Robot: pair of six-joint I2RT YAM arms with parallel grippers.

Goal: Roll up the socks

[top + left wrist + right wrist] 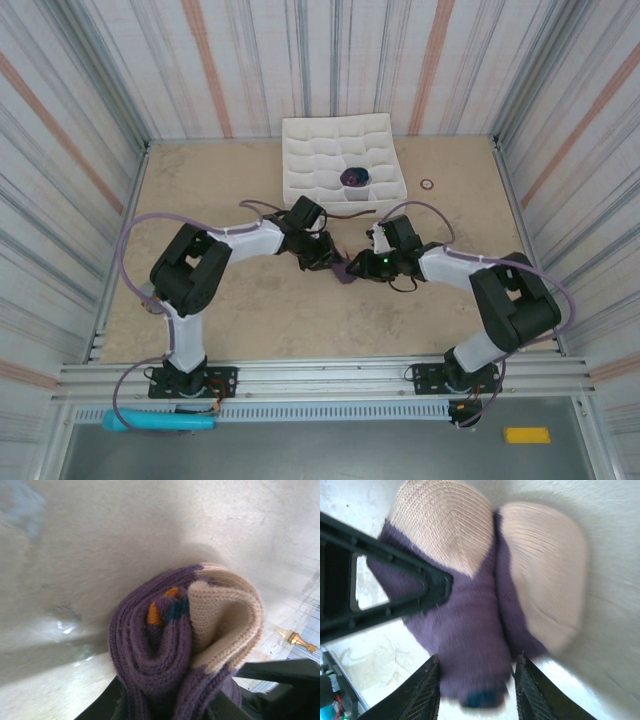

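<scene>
The socks (345, 271) are a small purple bundle at the table's middle, between both grippers. The left wrist view shows the socks (175, 640) rolled up, a peach toe wrapped round the outside and orange and teal patches at the core. My left gripper (170, 712) is shut on the roll's lower end, a dark finger pressed on each side. My left gripper (328, 262) reaches in from the left. In the right wrist view the socks (470, 625) lie between the fingers of my right gripper (476, 692), which stand open with a gap on the right. My right gripper (362, 266) comes from the right.
A white compartment tray (310, 160) stands at the back with a dark rolled bundle (356, 177) in one cell. A small red ring (427, 183) lies to its right. Striped walls enclose the table. A left finger (395, 585) crosses the right wrist view.
</scene>
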